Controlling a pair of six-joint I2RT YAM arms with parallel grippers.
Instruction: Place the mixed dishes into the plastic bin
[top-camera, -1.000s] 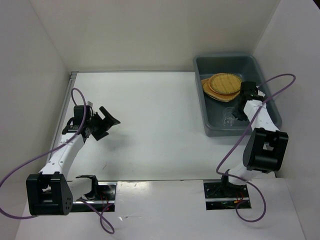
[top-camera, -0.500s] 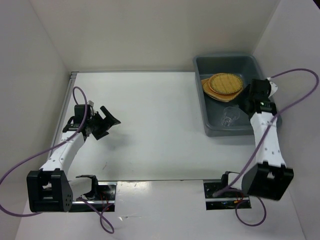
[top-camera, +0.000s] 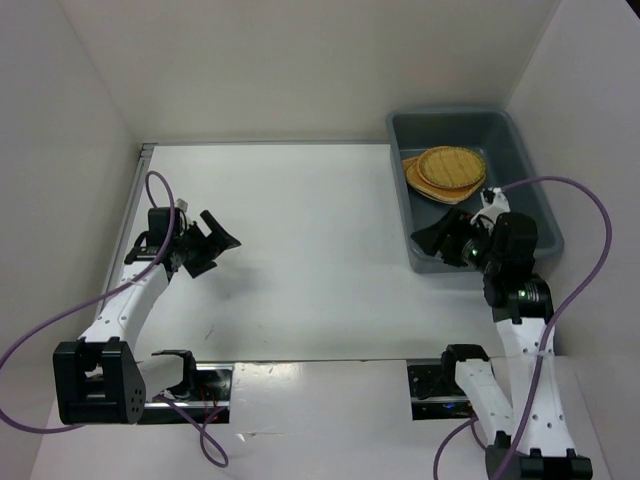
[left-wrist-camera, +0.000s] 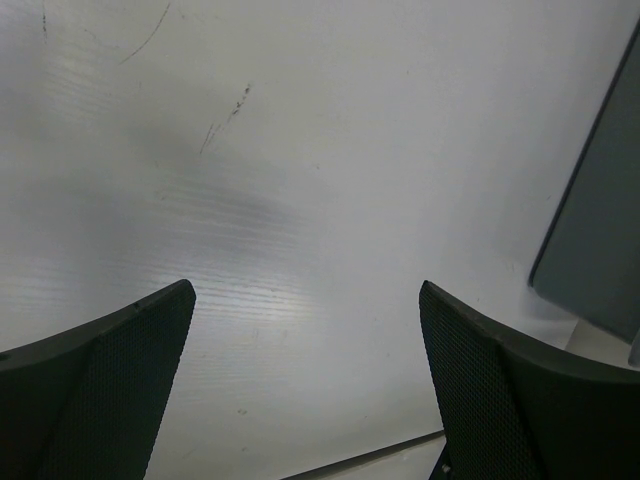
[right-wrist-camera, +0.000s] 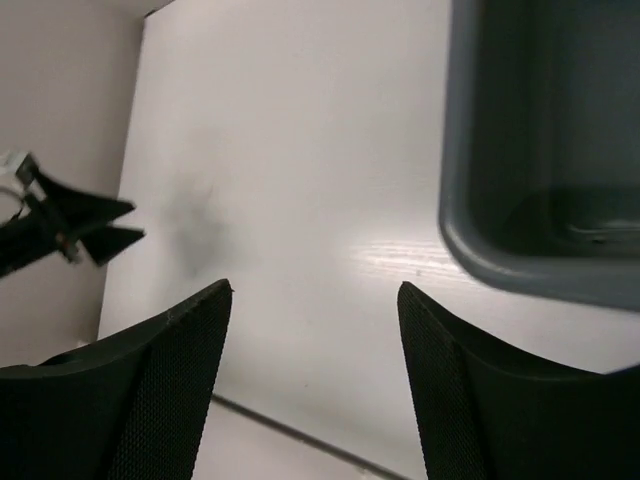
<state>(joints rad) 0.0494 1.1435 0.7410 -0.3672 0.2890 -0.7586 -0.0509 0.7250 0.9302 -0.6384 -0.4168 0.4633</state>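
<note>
The plastic bin (top-camera: 522, 150) stands at the far right of the table. A stack of tan woven-look plates (top-camera: 450, 170) lies inside it against the left wall. My right gripper (top-camera: 421, 241) hovers over the bin's near-left corner, pointing left, open and holding nothing. The clear cup is hidden behind that arm in the top view. The right wrist view shows the right gripper (right-wrist-camera: 315, 290) with its jaws apart over bare table, and the bin's corner (right-wrist-camera: 520, 262) at the upper right. My left gripper (top-camera: 222, 252) is open over the table's left side, far from the bin.
White walls close in the table on the left, back and right. The left wrist view has the left gripper (left-wrist-camera: 305, 290) open above bare table, with the bin's outer wall (left-wrist-camera: 600, 230) at its right edge. Purple cables loop beside both arms.
My right gripper opened, leaving the clear cup in the bin. It then rose out and swung back toward the bin's near-left corner. The left arm stayed still.
</note>
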